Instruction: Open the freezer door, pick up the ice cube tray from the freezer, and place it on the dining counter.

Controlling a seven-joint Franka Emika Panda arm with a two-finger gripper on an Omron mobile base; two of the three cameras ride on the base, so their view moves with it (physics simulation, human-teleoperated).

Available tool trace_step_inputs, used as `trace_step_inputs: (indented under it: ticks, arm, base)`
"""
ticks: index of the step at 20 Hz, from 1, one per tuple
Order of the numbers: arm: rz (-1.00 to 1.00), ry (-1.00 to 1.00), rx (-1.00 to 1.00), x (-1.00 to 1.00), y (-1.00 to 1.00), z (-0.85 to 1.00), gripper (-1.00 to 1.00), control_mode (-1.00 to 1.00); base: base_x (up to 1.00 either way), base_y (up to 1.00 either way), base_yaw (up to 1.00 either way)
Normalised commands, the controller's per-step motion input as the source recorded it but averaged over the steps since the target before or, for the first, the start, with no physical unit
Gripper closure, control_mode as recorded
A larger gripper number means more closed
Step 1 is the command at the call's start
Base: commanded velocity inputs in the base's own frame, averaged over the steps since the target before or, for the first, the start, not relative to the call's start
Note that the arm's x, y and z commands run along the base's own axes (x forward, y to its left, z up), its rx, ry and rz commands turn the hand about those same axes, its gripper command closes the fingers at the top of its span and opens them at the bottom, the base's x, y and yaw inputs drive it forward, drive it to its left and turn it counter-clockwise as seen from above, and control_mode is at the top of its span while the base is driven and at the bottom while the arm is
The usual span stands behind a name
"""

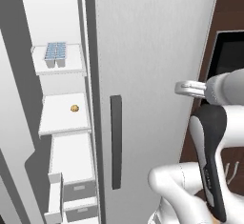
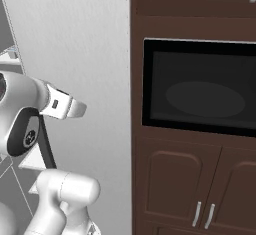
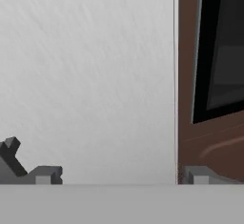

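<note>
Freezer door (image 1: 12, 123) swung open at far left, cut off by frame edge. Freezer (image 1: 64, 123) exposed; ice cube tray (image 1: 55, 54) on upper shelf, small brown item (image 1: 75, 108) one shelf below, too small to ID. End effector (image 3: 119, 175) fully open, empty, facing plain fridge door (image 1: 147, 75), touching nothing.

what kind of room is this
Most likely a home kitchen, rendered: an open freezer with an ice cube tray on a shelf, a built-in microwave, and dark wood cabinets beneath it.
</note>
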Motion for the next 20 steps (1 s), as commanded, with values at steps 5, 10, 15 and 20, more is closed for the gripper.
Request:
trace_step_inputs:
  ticks: [5, 10, 15, 20]
  arm:
    - [0.01, 0.04, -0.05, -0.36, 0.00, 0.00, -1.00, -1.00]
    - [0.02, 0.11, 0.00, -0.12, 0.00, 0.00, -1.00, -1.00]
    - [0.12, 0.12, 0.00, 0.00, 0.18, 0.00, -1.00, -1.00]
    - [0.09, 0.02, -0.02, 0.00, 0.10, 0.00, -1.00, -1.00]
  base:
    - [0.00, 0.00, 0.00]
    - [0.00, 0.00, 0.00]
    - [0.00, 0.00, 0.00]
    - [0.00, 0.00, 0.00]
